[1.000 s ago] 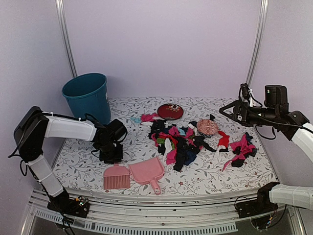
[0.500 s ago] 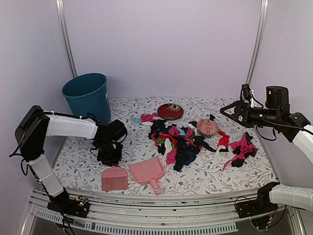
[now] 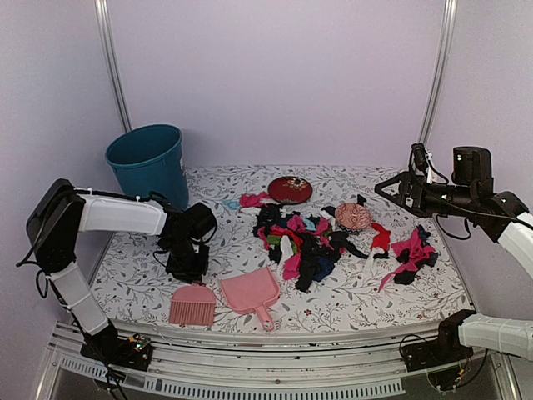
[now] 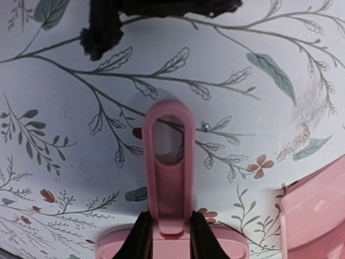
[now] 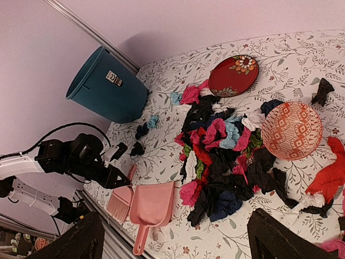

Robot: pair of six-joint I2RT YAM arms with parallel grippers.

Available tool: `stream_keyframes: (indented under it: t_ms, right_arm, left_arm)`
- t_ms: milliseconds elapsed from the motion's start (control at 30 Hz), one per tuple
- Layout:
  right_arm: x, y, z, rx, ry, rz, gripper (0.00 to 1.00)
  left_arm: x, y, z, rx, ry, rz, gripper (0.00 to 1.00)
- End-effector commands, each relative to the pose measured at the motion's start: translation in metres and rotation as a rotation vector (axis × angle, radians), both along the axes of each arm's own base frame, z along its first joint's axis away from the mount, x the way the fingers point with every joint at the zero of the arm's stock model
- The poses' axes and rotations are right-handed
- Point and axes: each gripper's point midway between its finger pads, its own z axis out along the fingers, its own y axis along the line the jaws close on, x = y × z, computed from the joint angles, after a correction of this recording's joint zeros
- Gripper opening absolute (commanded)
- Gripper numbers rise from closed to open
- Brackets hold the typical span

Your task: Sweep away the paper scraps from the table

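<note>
The paper scraps (image 3: 308,242) lie in a heap of black, pink, red, green and light blue bits at the middle of the table (image 3: 375,292), with a smaller bunch (image 3: 412,254) at the right. They also show in the right wrist view (image 5: 226,162). My left gripper (image 3: 188,271) is shut on the handle of a pink brush (image 3: 193,304), low on the table at the front left; the wrist view shows the fingers clamping the handle (image 4: 170,162) from both sides. A black scrap (image 4: 102,32) lies just beyond it. My right gripper (image 3: 385,187) is open and empty, high above the right side.
A pink dustpan (image 3: 251,293) lies right of the brush. A blue bin (image 3: 150,162) stands at the back left. A round dark-red plate (image 3: 291,190) sits behind the heap. A pink patterned dish (image 3: 354,217) sits at its right edge.
My left gripper has shifted the brush slightly left and toward the near edge. My right arm has not moved.
</note>
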Motion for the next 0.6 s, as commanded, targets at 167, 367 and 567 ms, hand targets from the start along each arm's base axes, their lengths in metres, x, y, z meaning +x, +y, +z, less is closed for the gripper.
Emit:
stream_keyframes:
  t_ms: [167,367,567]
  right_arm:
    - [-0.003,0.003,0.005,0.014,-0.007,0.022,0.91]
    - [-0.011,0.029,-0.028,0.068,0.246,0.156,0.85]
    - [-0.018,0.056,-0.035,0.083,0.375,0.281,0.78]
  left_arm:
    - [0.015,-0.028,0.077,-0.029,-0.198,-0.187,0.10]
    - [0.009,-0.089,0.136,-0.202,-0.401,-0.420,0.08]
    - [-0.016,-0.166,0.185,-0.269,-0.567,-0.707,0.07]
